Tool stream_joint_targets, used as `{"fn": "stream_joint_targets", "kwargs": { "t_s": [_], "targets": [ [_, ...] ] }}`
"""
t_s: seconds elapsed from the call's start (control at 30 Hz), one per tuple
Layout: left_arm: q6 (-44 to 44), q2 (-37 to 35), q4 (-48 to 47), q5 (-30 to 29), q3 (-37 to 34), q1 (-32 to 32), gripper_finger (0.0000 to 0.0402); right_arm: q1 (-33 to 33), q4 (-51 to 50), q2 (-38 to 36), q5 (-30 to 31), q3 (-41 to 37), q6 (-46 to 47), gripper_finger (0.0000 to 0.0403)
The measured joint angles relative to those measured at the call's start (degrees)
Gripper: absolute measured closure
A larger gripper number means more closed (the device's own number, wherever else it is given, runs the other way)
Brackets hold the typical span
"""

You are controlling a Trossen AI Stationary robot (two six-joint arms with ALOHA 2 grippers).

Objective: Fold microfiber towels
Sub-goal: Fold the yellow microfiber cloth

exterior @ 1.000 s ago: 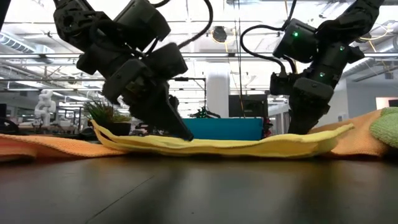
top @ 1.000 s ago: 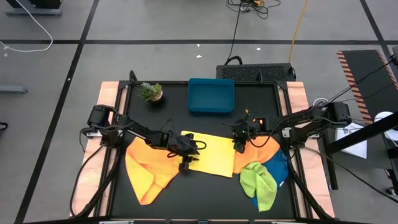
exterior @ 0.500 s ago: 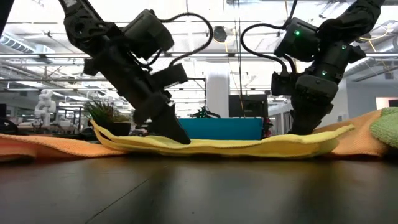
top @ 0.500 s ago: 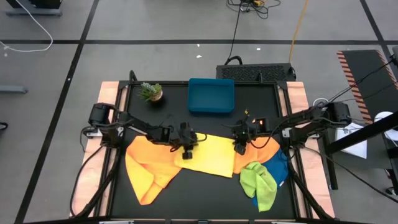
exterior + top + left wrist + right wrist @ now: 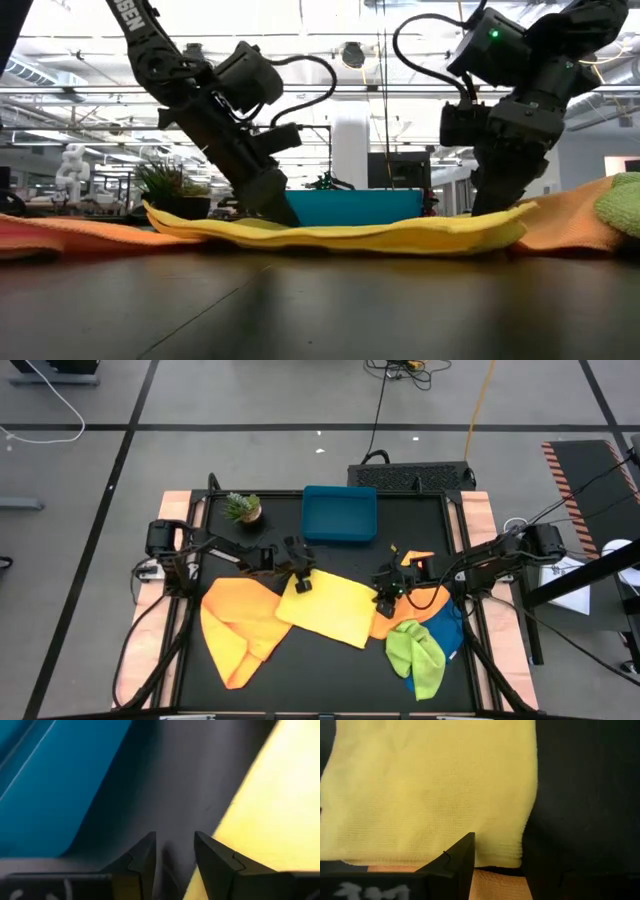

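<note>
- The lime green microfiber towel (image 5: pixel 416 650) lies crumpled at the table's near right, on top of the blue microfiber towel (image 5: pixel 447 628), of which only an edge shows.
- A large orange microfiber towel (image 5: pixel 238 628) lies rumpled at the near left, its right side tucked under the yellow cloth.
- The flat yellow microfiber towel (image 5: pixel 330 608) lies spread in the middle of the black table (image 5: pixel 320 680), slightly skewed; in the low view (image 5: pixel 340 232) its edge ripples just above the surface.
- The right gripper (image 5: pixel 384 596) is down at the yellow towel's right edge, where a second orange microfiber towel (image 5: pixel 425 600) lies beneath; its wrist view shows a narrow gap between the fingers, with the yellow edge in front of them, and whether cloth is pinched cannot be told.
- The left gripper (image 5: pixel 300 582) sits at the yellow towel's far left corner, fingers slightly parted in its wrist view (image 5: pixel 175 865) and holding nothing visible, bare table between them.
- Farther back stands the rigid blue rectangular tray (image 5: pixel 340 513), and a small potted green plant (image 5: pixel 243 508) to its left.
</note>
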Motion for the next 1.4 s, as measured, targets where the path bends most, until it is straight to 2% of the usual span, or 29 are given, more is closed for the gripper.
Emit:
{"fn": "stream_joint_targets", "kwargs": {
  "t_s": [0.13, 0.27, 0.4, 0.6, 0.67, 0.9, 1.13, 1.23, 1.4],
  "targets": [
    [1.2, -0.4, 3.7, 1.0, 0.0, 0.0, 0.0266, 0.0, 2.7, 0.0, 0.0, 0.0, -0.4, 0.0259],
    [1.2, -0.8, 8.4, 10.6, 0.1, -0.4, 0.0266, 0.0, 3.2, 0.0, 0.2, 0.0, -4.4, 0.0272],
    [1.5, -0.8, 12.7, 17.4, 0.1, -2.0, 0.0266, 0.0, 3.4, 0.0, 0.5, 0.0, -6.7, 0.0309],
    [2.1, -0.8, 19.8, 20.1, 0.1, -4.6, 0.0266, 0.0, 8.2, 0.0, 0.4, 0.0, -9.6, 0.0386],
    [2.5, -0.3, 20.9, 22.4, 0.8, -5.3, 0.0266, 0.0, 10.4, 0.0, 0.4, 0.0, -10.5, 0.0398],
    [3.6, -0.2, 15.6, 24.0, 6.3, -6.0, 0.0266, 0.0, 17.8, 0.0, 0.1, 0.0, -11.0, 0.0396],
    [6.1, 0.3, 11.3, 28.6, 11.7, -6.0, 0.0266, 1.3, 18.7, 0.0, 0.0, 0.0, -10.3, 0.0399],
    [6.3, 0.4, 9.7, 28.7, 12.9, -5.4, 0.0266, 2.2, 19.5, 0.0, 0.1, 0.0, -10.2, 0.0401],
    [4.8, 2.0, 9.9, 32.3, 13.2, -4.3, 0.0266, 4.0, 23.3, 0.0, 0.1, 0.0, -10.5, 0.0402]
  ]
}}
